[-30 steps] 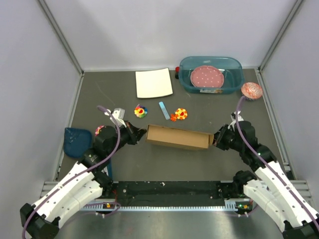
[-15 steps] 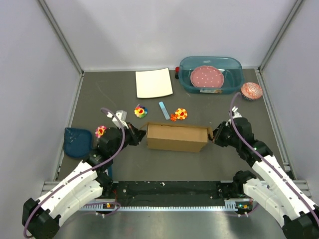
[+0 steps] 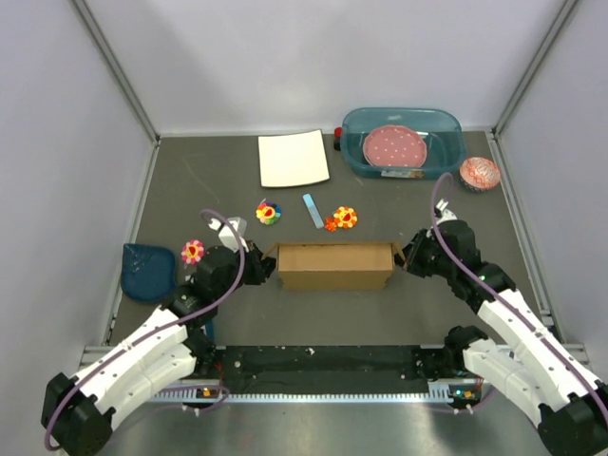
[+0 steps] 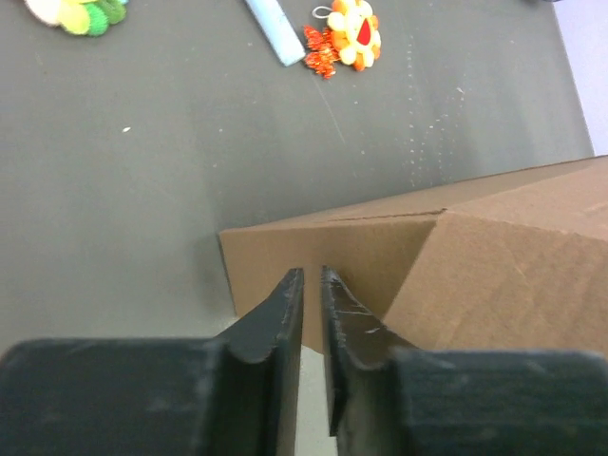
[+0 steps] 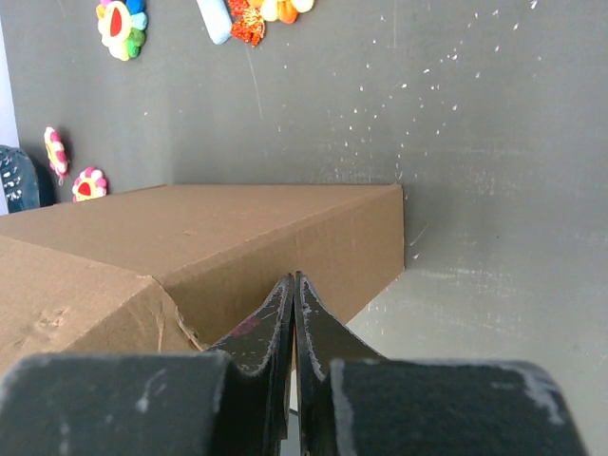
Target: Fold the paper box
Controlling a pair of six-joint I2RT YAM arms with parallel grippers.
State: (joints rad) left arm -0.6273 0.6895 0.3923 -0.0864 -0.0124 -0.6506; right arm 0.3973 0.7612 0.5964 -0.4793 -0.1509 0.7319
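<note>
The paper box is plain brown cardboard and lies near the table's middle, its long side parallel to the front edge. My left gripper is at the box's left end. In the left wrist view its jaws stand a thin slit apart, with the box's end face showing behind them and nothing gripped between them. My right gripper is at the right end. In the right wrist view its fingers are pressed together, tips against the box's end wall.
A white square sheet lies at the back. A teal tub holds a pink plate, with a paper cupcake cup to its right. Flower toys and a light blue stick lie behind the box. A blue scoop sits left.
The box has swung from slanted to square with the front edge and shifted slightly left. Both grippers moved with its ends. The left jaws have parted a little.
</note>
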